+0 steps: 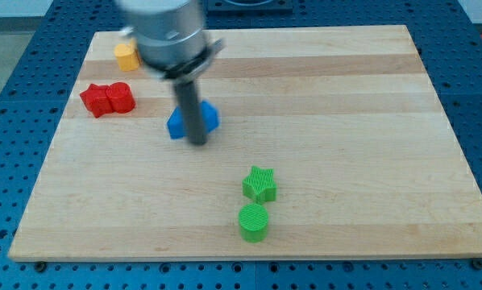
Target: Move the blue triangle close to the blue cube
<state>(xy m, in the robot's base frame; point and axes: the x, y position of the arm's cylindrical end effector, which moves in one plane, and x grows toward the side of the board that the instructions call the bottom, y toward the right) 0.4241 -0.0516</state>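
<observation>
My tip (199, 143) rests on the wooden board (346, 121) left of its centre. Two blue blocks sit just behind the rod, side by side. One blue piece (176, 125) shows at the rod's left and looks like the blue triangle. The other blue piece (211, 117) shows at the rod's right and looks like the blue cube. The rod hides where they meet, so I cannot tell if they touch. My tip is just below them in the view, at or near their lower edges.
A red star-like block (96, 100) and a red cylinder (121, 97) sit together at the view's left. A yellow block (126, 55) lies near the top left, partly behind the arm. A green star (259, 184) and a green cylinder (253, 221) sit low in the middle.
</observation>
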